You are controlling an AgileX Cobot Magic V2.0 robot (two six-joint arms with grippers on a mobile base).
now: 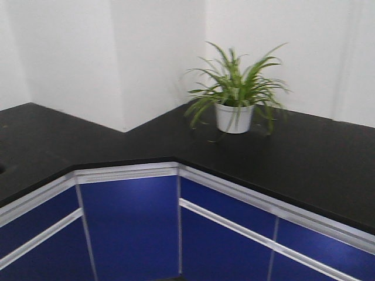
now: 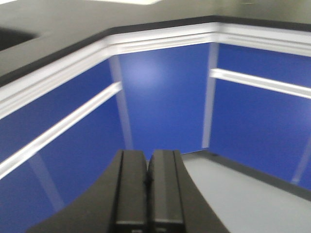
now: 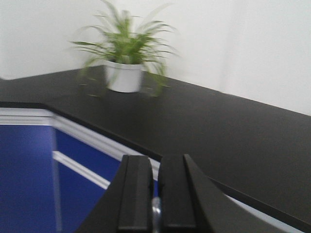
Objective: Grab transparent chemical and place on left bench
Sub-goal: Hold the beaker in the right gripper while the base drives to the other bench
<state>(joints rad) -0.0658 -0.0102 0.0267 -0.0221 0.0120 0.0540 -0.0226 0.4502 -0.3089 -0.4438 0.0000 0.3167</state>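
Observation:
The transparent chemical beaker is out of view in all three views. The left bench with the white bins is out of view too; only the corner stretch of black worktop [image 1: 304, 158] with a potted plant shows. My left gripper [image 2: 148, 159] is shut and empty, low in front of the blue cabinet doors [image 2: 165, 92]. My right gripper [image 3: 155, 162] is shut with only a thin slit between its fingers. It sits above the height of the worktop edge [image 3: 194, 121], pointing over it.
A green potted plant in a white pot [image 1: 234, 102] stands on the corner worktop near the white wall, and it also shows in the right wrist view [image 3: 124, 73]. Blue cabinet fronts with white rails [image 1: 129, 228] run below. Grey floor [image 2: 243, 194] lies at their foot.

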